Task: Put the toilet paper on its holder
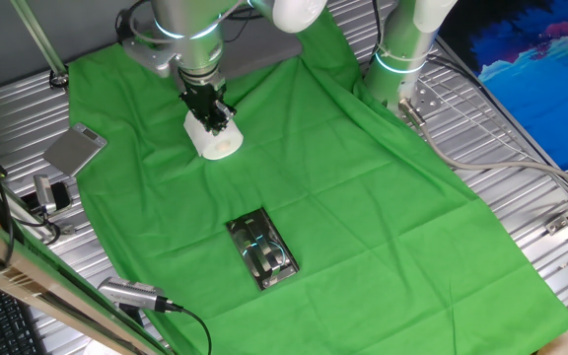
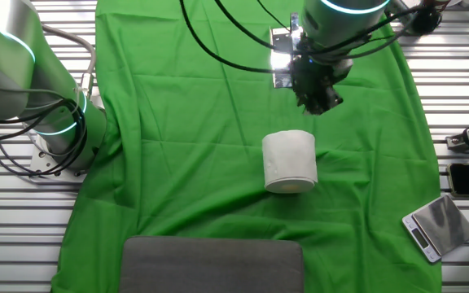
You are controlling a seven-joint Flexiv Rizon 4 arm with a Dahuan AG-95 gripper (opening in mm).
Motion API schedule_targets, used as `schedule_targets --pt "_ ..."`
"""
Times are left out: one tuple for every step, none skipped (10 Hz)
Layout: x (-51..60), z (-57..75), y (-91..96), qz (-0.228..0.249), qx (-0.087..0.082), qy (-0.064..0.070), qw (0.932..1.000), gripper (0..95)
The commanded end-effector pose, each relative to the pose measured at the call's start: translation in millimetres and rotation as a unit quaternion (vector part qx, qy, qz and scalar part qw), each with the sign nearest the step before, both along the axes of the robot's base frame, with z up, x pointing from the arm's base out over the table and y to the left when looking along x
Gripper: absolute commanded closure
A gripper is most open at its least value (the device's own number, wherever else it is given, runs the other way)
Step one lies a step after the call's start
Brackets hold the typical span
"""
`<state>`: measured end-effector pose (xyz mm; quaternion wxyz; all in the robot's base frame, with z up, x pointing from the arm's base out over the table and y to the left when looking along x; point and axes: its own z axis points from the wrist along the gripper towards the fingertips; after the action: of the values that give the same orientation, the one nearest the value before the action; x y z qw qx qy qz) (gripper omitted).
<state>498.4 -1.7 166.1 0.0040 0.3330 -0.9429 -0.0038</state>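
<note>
Green cloth (image 1: pixel 363 187) spread over a slatted metal table (image 1: pixel 521 158), wrinkled, covering most of it. Grey arm (image 1: pixel 187 25) reaching down from the top of one fixed view, wrist vertical, lit ring round the last joint; base (image 2: pixel 51 134) standing at the left cloth edge in the other fixed view, cables trailing from it.

Gripper (image 1: pixel 212 118) pointing straight down, black fingers low over the roll (image 1: pixel 216 138). In one fixed view, fingertips overlapping the roll's top, looking to touch it. In the other fixed view, gripper (image 2: pixel 320 102) seen clear above and behind the roll (image 2: pixel 290 160), a gap of cloth between them. Hard to say how wide the fingers stand; nothing visibly held.

Roll white, standing on end on the cloth, near the middle of the table, core faintly visible.

Holder (image 1: pixel 261 250) shiny, flat on the cloth, well apart from the roll, toward the near edge in one fixed view; in the other, mostly hidden behind the wrist, only a bright patch (image 2: pixel 282 57) showing.

Dull grey plate (image 2: pixel 212 264) at the bottom edge, in the other fixed view only. Small scale (image 2: pixel 440 226) partly on the cloth's edge, partly over bare slats. Blue picture (image 1: pixel 550 69) at the table's far right, in one fixed view only.
</note>
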Motion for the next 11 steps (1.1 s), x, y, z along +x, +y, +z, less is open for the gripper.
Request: schedule_targets --pt "-0.4 -1.9 -0.2 0.251 0.006 0.006 0.9679 57.0" --pt "-0.4 -1.8 -0.3 0.293 0.008 0.005 0.9562 57.0" --pt "-0.6 -1.6 -1.0 0.312 0.008 0.001 0.9500 57.0" --pt "-1.0 -1.3 -1.8 0.330 0.006 -0.011 0.9440 57.0" --pt "-1.5 -0.9 -3.1 0.343 0.010 -0.011 0.9393 57.0" --pt "-2.6 0.1 -5.8 0.350 0.018 -0.011 0.9366 57.0" --pt "-5.0 1.5 -12.0 0.372 0.025 -0.010 0.9278 57.0" --pt "-7.4 0.7 -18.1 0.383 0.035 -0.008 0.9231 57.0" --pt "-9.2 -2.2 -23.5 0.393 0.041 -0.009 0.9184 57.0" --pt "-11.5 -9.2 -30.8 0.399 0.041 -0.009 0.9158 57.0" --pt "-13.5 -14.6 -36.2 0.405 0.043 -0.010 0.9131 57.0"
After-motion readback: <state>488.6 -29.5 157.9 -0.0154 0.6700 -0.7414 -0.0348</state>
